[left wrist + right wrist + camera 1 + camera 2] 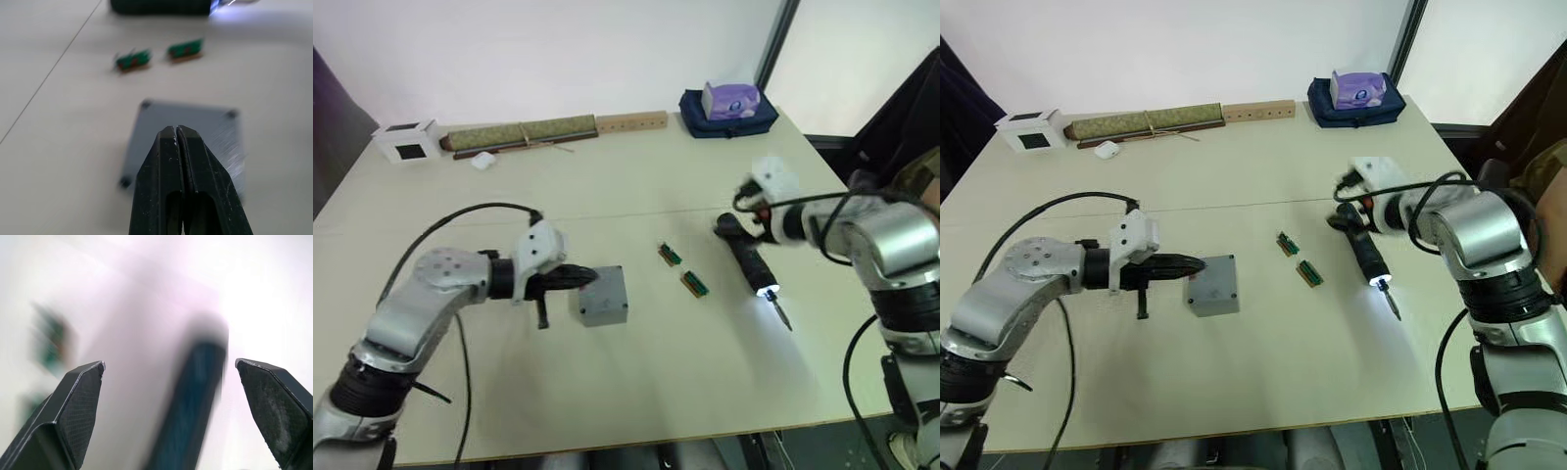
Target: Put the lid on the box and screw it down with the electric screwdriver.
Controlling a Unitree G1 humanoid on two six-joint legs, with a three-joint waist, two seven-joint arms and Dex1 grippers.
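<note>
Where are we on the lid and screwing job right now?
The flat grey square lid already sits on the small grey box, with the shut left gripper at it. The open right gripper hovers over the black stick-shaped electric screwdriver, lying lit on the table. Grasping it and driving the screws remain.

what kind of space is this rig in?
Looks like a lab or office workbench, not a factory line: a plain pale table carrying two small green circuit boards, the lit electric screwdriver and the grey box, with a tissue box at the far edge.
</note>
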